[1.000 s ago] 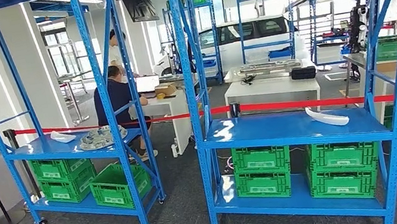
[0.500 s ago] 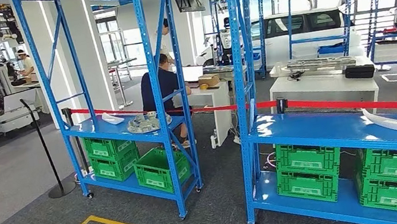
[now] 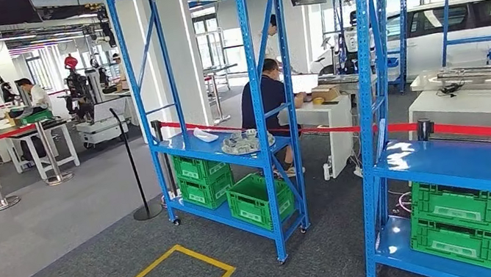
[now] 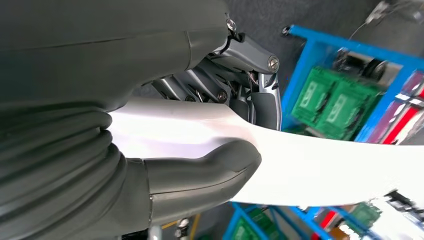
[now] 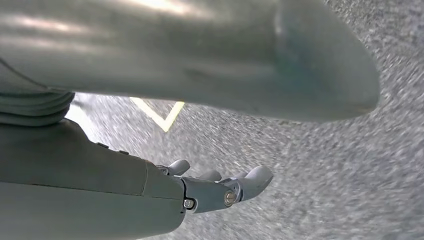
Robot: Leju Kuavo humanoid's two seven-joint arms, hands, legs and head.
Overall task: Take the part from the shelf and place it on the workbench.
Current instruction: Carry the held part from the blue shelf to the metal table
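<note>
L hand (image 4: 165, 150) gripped the white part (image 4: 320, 167), thumb and fingers (image 4: 265, 102) clamped on it, blue shelf (image 4: 320, 55) behind. R hand (image 5: 210, 192) over grey carpet (image 5: 325, 175), fingers apart, held nothing.

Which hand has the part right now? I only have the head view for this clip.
Observer: The left hand holds a white part, with the thumb lying across its face.
Operator: And the right hand, is it carrying anything?
Observer: No. The right hand holds nothing and hangs over the grey carpet, fingers apart from the thumb.
Operator: Where is that hand relative to the floor marking?
Observer: In the right wrist view, a corner of the yellow line lies on the carpet just beyond the hand.
</note>
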